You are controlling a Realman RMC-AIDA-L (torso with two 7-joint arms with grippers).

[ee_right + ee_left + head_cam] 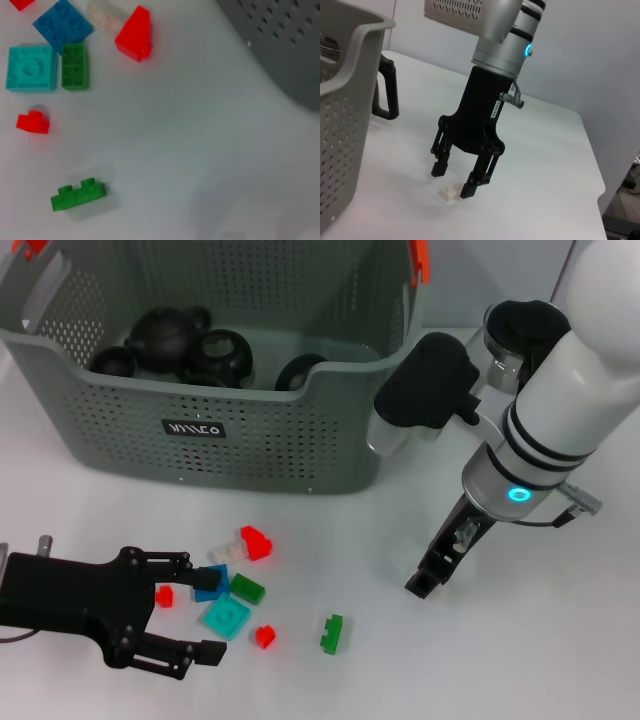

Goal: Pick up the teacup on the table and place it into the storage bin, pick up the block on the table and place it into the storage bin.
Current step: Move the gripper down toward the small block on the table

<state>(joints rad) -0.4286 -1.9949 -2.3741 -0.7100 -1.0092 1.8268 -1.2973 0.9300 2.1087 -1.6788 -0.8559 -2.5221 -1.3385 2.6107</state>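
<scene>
Several toy blocks lie in front of the storage bin (240,430): blue (210,583), teal (226,617), green (247,588) and red (256,542) among them. My left gripper (205,608) is open low over the table, its fingertips near the blue and teal blocks. Black teacups (228,355) sit inside the bin beside a black teapot (165,332). My right gripper (454,181) hangs open, pointing down just above the table to the right of the bin, with a cream block (449,194) at its fingertips. The right wrist view shows the blue block (62,24) and a lone green block (78,194).
A glass pitcher with a black lid (515,335) stands behind my right arm, its handle (387,90) close to the bin's corner. The table's right edge (592,150) is near. A green block (332,632) lies alone between the two grippers.
</scene>
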